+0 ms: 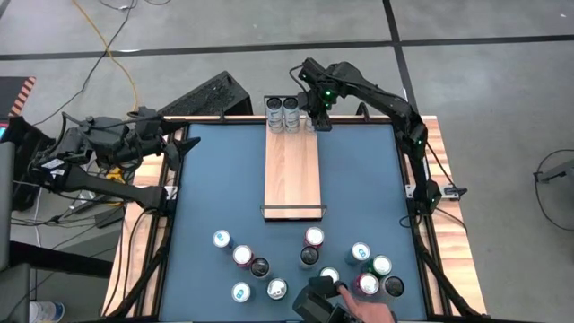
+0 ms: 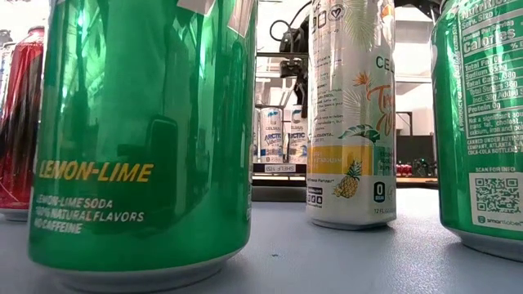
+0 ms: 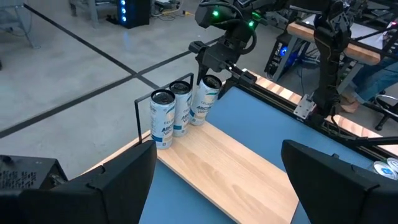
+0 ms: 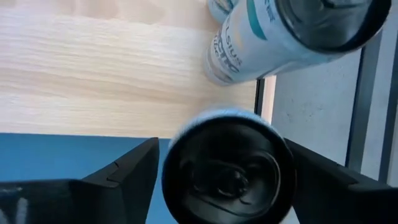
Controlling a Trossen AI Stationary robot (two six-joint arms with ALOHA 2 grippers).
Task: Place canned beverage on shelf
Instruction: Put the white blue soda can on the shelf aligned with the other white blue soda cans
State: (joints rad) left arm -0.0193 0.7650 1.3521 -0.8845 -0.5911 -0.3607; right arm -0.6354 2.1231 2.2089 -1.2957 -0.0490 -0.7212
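The shelf (image 1: 291,170) is a pale wood plank lying lengthwise on the blue table. Two white-and-blue cans (image 3: 171,112) stand upright at its far end, inside a black wire rail (image 3: 144,102). A third matching can (image 3: 205,99) stands beside them at the plank's right edge, leaning a little. My right gripper (image 3: 214,59) comes down on this can's top, its fingers on either side of it (image 4: 227,168). My left gripper (image 3: 217,193) waits open, high at the table's left edge (image 1: 184,144), with nothing between its fingers. My right gripper has the third can's top end (image 4: 227,124) between its two fingers, one finger (image 4: 134,171) on each side of the rim. The fingers come from above, slanting down. The can leans slightly, its bottom (image 3: 198,121) on the shelf's far right corner.
Several loose cans (image 1: 309,256) stand on the near half of the table; they loom large in the low view (image 2: 139,139). A person's hand (image 1: 368,312) with a black device shows at the near edge. The shelf's middle and near part (image 3: 242,168) lie bare.
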